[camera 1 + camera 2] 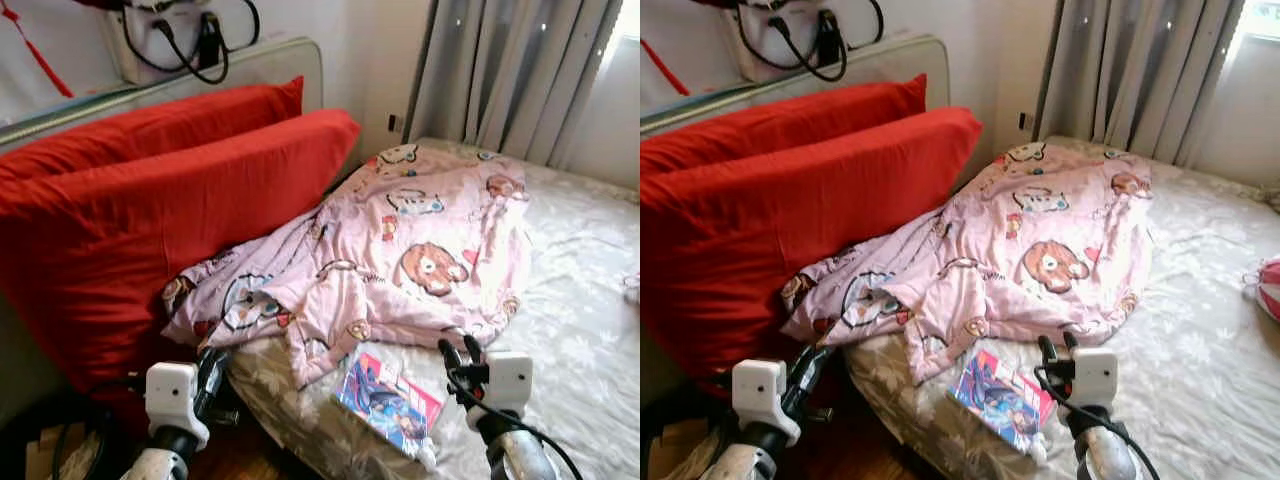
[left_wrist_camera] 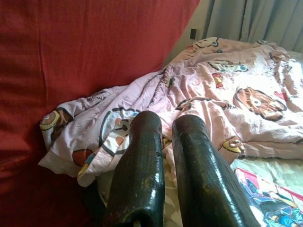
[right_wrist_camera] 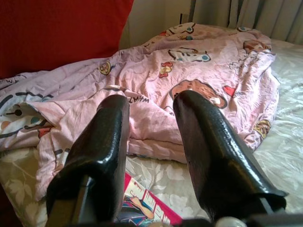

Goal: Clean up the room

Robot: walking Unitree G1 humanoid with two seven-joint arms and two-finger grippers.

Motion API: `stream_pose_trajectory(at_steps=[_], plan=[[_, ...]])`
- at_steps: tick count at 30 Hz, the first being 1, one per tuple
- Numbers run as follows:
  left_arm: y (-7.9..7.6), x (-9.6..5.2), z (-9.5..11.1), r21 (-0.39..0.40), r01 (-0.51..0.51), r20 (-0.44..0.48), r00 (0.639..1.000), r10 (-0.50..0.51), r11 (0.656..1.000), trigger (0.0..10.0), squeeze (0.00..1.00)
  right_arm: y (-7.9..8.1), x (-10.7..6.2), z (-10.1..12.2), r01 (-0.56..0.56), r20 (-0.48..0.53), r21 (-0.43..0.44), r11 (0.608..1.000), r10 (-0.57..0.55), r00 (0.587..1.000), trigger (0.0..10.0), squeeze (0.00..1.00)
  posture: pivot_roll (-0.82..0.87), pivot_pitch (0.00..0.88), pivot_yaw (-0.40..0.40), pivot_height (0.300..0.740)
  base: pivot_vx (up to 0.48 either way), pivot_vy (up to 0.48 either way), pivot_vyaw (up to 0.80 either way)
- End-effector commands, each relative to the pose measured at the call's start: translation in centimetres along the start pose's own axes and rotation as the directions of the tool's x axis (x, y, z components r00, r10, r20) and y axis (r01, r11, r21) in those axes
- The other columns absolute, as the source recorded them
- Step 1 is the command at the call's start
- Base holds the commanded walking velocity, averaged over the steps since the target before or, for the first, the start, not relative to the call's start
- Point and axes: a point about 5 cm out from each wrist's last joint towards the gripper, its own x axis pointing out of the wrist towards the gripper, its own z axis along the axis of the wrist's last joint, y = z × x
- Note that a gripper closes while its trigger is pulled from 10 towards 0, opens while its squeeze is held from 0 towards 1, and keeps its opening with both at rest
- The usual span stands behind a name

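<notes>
A crumpled pink cartoon-print blanket [image 1: 400, 250] lies across the head half of the bed, one corner tucked against two big red pillows [image 1: 170, 200]. A colourful comic book [image 1: 390, 400] lies on the sheet near the bed's front edge, just below the blanket. My left gripper [image 1: 212, 366] hovers low by the bed's corner under the pillows, its fingers [image 2: 142, 156] close together with nothing between them. My right gripper [image 1: 458, 348] is open and empty just right of the book, pointing at the blanket [image 3: 203, 71].
The mattress [image 1: 570, 330] has a grey floral sheet, bare to the right. A white bag with black straps [image 1: 180, 40] sits on the headboard. Grey curtains [image 1: 510, 70] hang behind the bed. A pink-red item [image 1: 1268, 285] lies at the right edge. Wooden floor [image 1: 235, 455] lies below the left arm.
</notes>
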Motion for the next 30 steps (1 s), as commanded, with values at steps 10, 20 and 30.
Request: stream_pose_trajectory(at_steps=[10,20,30], plan=[[0.37,0.05,0.18,0.007,-0.007,0.001,1.000,0.007,1.000,10.0,0.00,-0.38,0.27,-0.48,0.021,-0.048,-0.035,0.999,-0.023,0.999,10.0,0.00,0.08,0.000,0.004,0.740,0.000,0.000,0.00],[0.09,-0.02,0.03,-0.001,0.003,-0.008,1.000,-0.003,1.000,10.0,0.00,0.26,0.27,-0.64,-0.002,-0.052,-0.026,1.000,0.001,0.999,10.0,0.00,0.08,0.000,0.003,0.686,0.000,0.000,0.00],[0.07,-0.12,-0.16,-0.001,0.000,-0.016,1.000,0.000,1.000,10.0,0.00,-0.05,0.34,-0.63,0.009,-0.060,-0.049,0.999,-0.012,0.998,10.0,0.00,0.09,0.000,0.001,0.686,0.000,0.000,0.00]])
